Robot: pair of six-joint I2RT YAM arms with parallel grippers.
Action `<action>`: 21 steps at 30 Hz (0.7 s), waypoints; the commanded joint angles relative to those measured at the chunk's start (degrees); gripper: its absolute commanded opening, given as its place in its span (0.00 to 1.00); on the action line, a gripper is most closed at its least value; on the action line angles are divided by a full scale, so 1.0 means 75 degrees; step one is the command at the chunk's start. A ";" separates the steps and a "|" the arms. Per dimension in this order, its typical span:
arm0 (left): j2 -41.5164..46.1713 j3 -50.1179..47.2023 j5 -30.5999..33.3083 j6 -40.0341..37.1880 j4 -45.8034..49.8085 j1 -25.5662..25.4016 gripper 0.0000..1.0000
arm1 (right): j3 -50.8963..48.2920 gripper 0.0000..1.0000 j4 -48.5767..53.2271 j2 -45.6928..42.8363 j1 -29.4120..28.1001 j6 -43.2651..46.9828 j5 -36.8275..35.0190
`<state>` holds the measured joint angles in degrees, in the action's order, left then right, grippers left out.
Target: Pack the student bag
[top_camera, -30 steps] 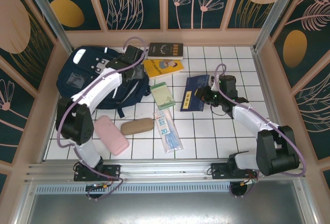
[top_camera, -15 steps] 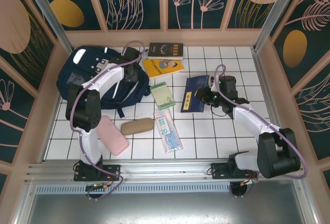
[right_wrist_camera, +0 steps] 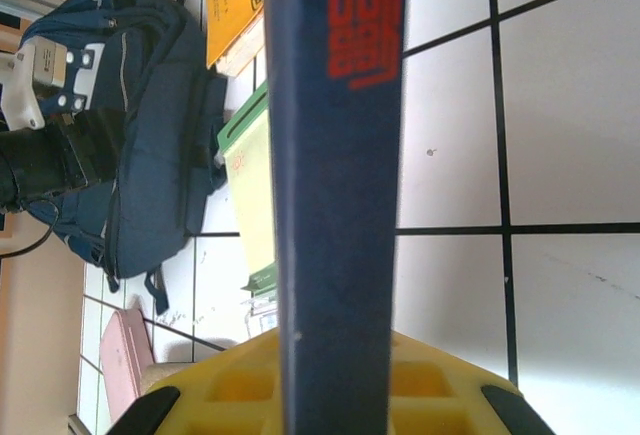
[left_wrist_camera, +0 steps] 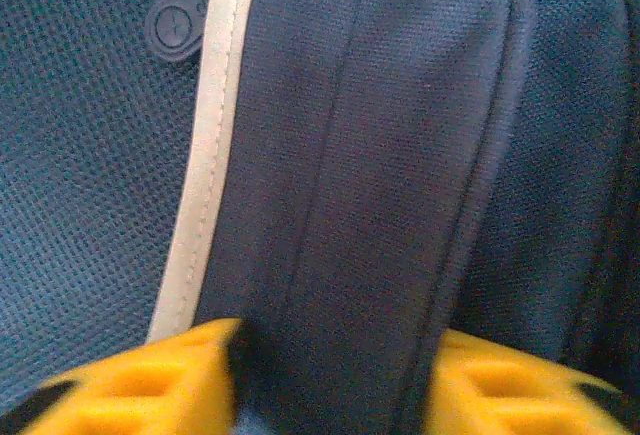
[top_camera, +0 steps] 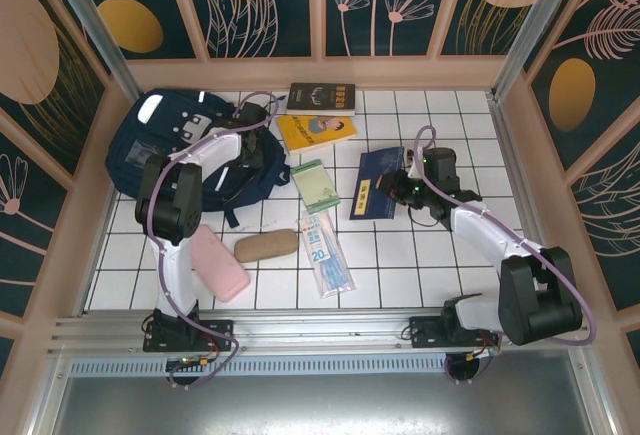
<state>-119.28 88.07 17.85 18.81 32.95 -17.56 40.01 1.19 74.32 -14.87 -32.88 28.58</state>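
Placed open left gripper around student bag (left_wrist_camera: 330, 155) fold; clamped blue book (right_wrist_camera: 335, 155) edgewise in right gripper (right_wrist_camera: 335, 375); risked thin fold slipping forward out of jaws, shallow bite.

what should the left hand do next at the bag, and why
Probably squeeze the left hand firmly onto the fold of the student bag lying between its fingers and lift it slightly. The right hand grips the blue book, so the bag likely needs opening to take it.
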 commanded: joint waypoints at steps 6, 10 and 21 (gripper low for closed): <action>0.0115 0.0151 -0.0109 -0.0106 0.0217 0.0315 0.00 | 0.0240 0.00 0.0102 -0.0187 -0.0154 0.0143 0.0069; 0.0903 0.0746 -0.0092 -0.0158 0.0512 0.0323 0.00 | 0.0333 0.00 0.0047 -0.0179 -0.0247 0.0114 0.0035; 0.2515 0.1404 -0.0997 -0.0157 0.1185 0.0314 0.00 | 0.0871 0.00 -0.1008 0.0276 -0.0637 -0.1026 0.1157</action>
<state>-104.27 96.33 13.93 17.63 41.28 -14.59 43.22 -0.01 75.81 -17.85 -37.15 32.03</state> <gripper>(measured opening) 0.066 0.135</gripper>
